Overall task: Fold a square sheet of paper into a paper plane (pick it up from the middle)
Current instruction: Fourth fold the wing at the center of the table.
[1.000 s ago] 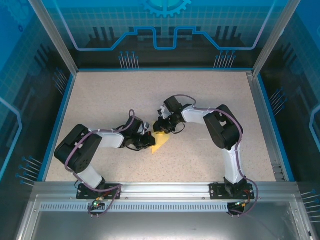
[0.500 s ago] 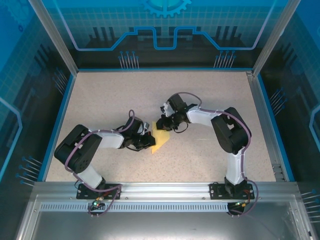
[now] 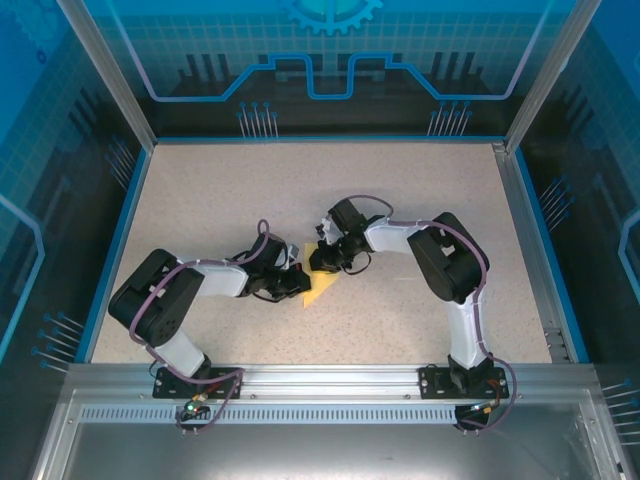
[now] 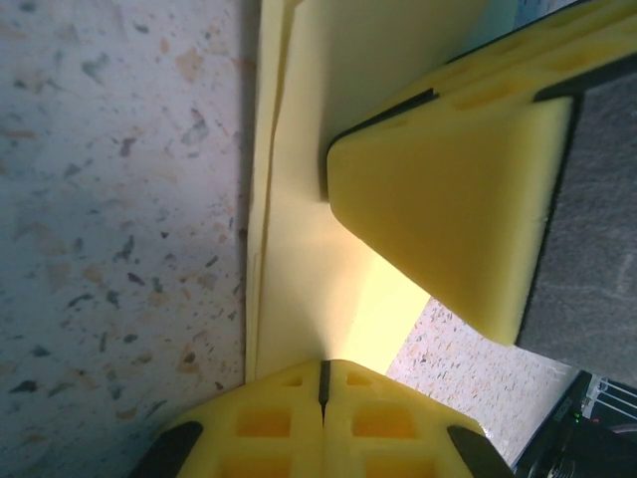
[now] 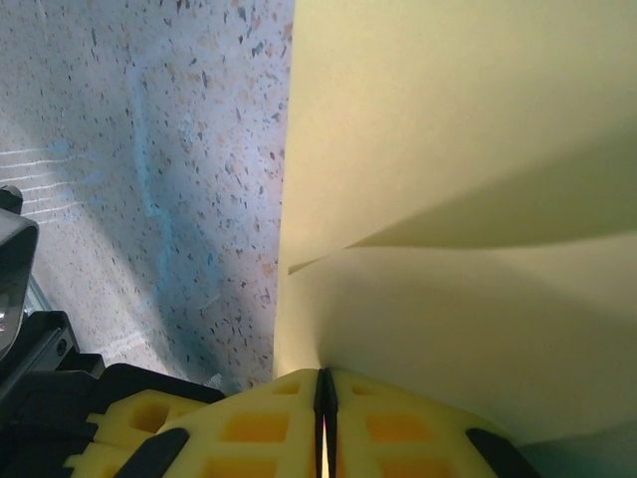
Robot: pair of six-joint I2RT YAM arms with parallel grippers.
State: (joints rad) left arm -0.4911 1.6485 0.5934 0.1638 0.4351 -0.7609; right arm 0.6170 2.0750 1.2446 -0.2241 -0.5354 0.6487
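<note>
The square sheet of paper (image 3: 320, 290), yellow and folded to a pointed wedge, lies on the speckled table between both arms. My left gripper (image 3: 298, 284) is shut, its tips resting on the flat layers (image 4: 338, 289); the stacked fold edges run along its left side. My right gripper (image 3: 322, 262) is nearly shut, its tips pressing on top of the sheet (image 5: 448, 149). One right finger (image 4: 448, 189) sits on the paper just ahead of my left gripper (image 4: 323, 373). A paper plane is out of view.
The speckled table (image 3: 230, 190) is ringed by a blue rim and metal frame posts (image 3: 520, 190). Both arm bases sit on the near rail (image 3: 320, 378). Open tabletop lies behind and to the right of the paper.
The right gripper closed further, pressed on top of the paper and shifted slightly toward the left gripper; its elbow swung out, then back. The left arm stayed still.
</note>
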